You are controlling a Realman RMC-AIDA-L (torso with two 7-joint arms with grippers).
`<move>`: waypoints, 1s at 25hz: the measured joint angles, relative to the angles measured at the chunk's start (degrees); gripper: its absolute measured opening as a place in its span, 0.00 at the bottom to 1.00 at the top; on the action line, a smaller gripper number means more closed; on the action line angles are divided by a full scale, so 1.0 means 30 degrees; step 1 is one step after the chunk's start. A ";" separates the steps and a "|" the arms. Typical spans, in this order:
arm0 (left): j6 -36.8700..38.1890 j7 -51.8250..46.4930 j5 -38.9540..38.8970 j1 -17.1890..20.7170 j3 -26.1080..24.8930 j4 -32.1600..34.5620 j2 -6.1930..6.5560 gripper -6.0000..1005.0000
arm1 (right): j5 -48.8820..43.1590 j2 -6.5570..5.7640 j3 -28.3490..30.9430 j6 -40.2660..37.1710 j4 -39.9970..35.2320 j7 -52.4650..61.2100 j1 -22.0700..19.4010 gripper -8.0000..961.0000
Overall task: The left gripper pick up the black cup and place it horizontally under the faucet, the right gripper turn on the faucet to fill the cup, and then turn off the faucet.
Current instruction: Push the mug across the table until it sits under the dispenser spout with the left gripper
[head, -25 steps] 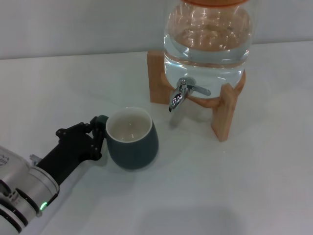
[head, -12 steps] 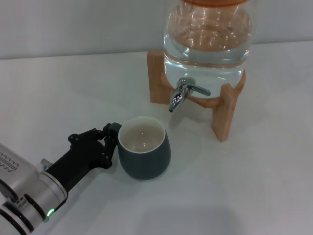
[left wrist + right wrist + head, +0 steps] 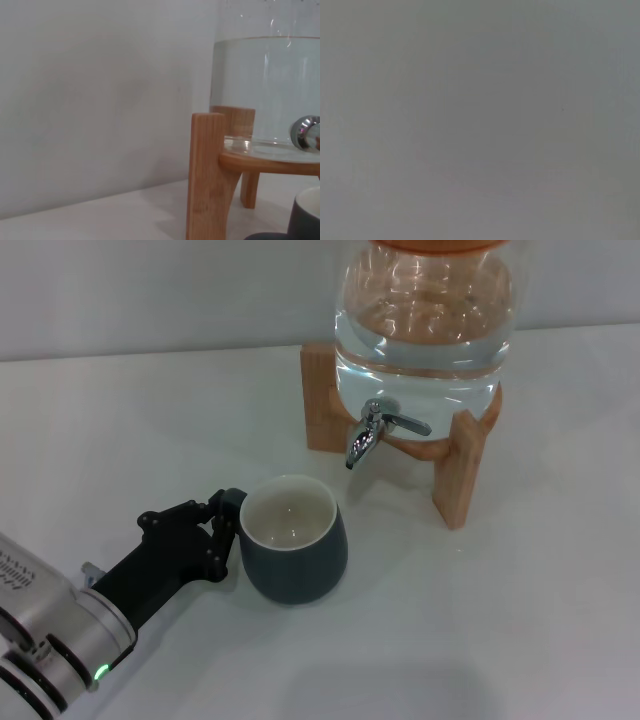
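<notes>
The black cup (image 3: 293,551) stands upright in the head view, cream-white inside, in front of and to the left of the faucet (image 3: 371,432). My left gripper (image 3: 224,523) is shut on the cup's handle, which it hides, at the cup's left side. The chrome faucet points down from the clear water jar (image 3: 428,315), its flat lever to the right. In the left wrist view the cup's rim (image 3: 308,216) shows at the corner and the faucet (image 3: 306,133) beside the jar (image 3: 267,90). My right gripper is out of view; its wrist view shows plain grey.
The jar rests on a wooden stand (image 3: 456,472) with legs at the left (image 3: 318,410) and front right. The white table (image 3: 480,620) spreads around it, a pale wall behind. The stand's leg (image 3: 207,175) stands just right of the left wrist view's middle.
From one second ago my left gripper carried the cup right and nearer, toward the faucet. Over the last half second it has barely moved.
</notes>
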 joint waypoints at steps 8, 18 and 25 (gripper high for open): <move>0.0256 -0.0012 -0.0164 -0.0329 -0.0078 0.0176 -0.0008 0.11 | -0.0001 0.0032 0.0000 0.0000 0.0038 -0.0043 -0.0013 0.88; 0.1298 -0.0007 -0.0070 -0.0920 -0.0325 0.0179 -0.0077 0.11 | -0.0001 0.0080 0.0001 0.0000 0.0040 -0.0056 -0.0020 0.88; 0.2173 0.0023 -0.0070 -0.1229 -0.0336 0.0059 -0.0081 0.11 | -0.0001 0.0090 0.0002 0.0000 0.0040 -0.0064 -0.0002 0.88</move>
